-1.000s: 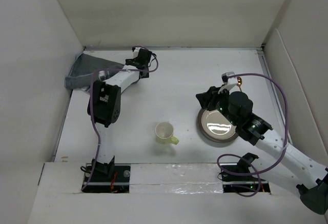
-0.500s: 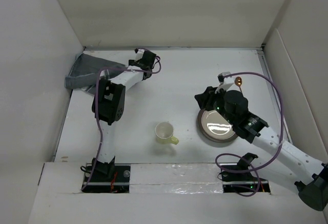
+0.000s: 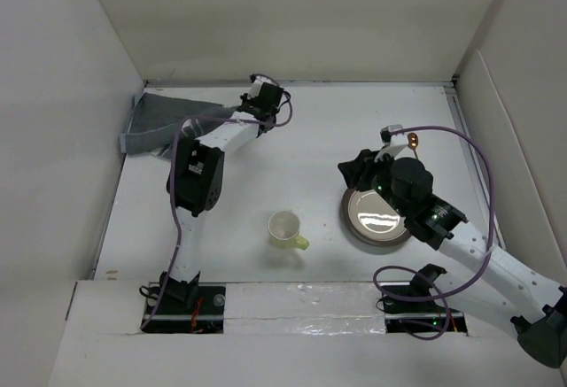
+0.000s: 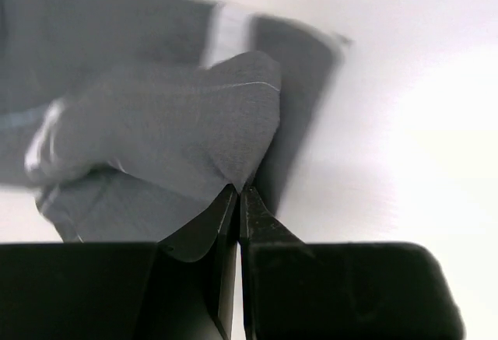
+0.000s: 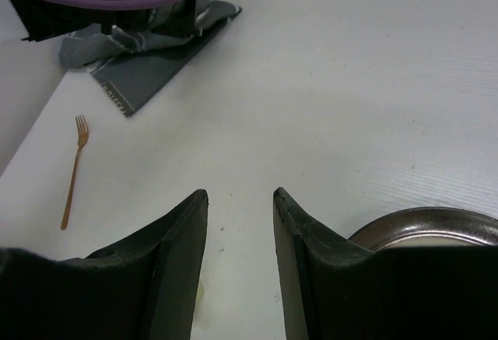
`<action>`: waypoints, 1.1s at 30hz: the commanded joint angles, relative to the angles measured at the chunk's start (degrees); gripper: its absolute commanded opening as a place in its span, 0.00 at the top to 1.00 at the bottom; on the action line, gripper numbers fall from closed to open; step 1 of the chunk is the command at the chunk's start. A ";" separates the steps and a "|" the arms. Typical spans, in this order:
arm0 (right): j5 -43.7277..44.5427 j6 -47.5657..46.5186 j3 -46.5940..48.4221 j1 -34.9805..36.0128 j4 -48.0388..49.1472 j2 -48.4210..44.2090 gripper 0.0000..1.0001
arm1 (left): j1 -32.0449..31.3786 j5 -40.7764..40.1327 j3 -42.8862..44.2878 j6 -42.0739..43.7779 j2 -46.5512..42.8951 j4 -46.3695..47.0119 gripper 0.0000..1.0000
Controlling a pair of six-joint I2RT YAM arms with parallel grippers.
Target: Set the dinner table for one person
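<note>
- Top external view: the dinner table is the broad white top that fills the floor between the white panel walls, and everything else rests on it.
- At its far left corner lies the dark grey placemat, rumpled, with a pale stripe showing in the left wrist view.
- The left gripper is clamped tight; its black fingertips meet on a raised fold of the placemat.
- The left arm reaches from the near edge up towards the back wall, wrist over the cloth's right end.
- The right gripper stands parted with nothing between its fingers, above bare table just beside the metal plate.
- The right arm slants in from the near right corner across that plate.
- A yellow cup sits left of the plate, apart from it.
- A copper fork lies near the placemat.
</note>
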 commanded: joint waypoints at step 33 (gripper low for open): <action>8.81 3.43 -2.36 1.41 2.23 2.80 1.00 | -11.44 14.71 -53.75 -40.45 -55.47 -1.37 0.59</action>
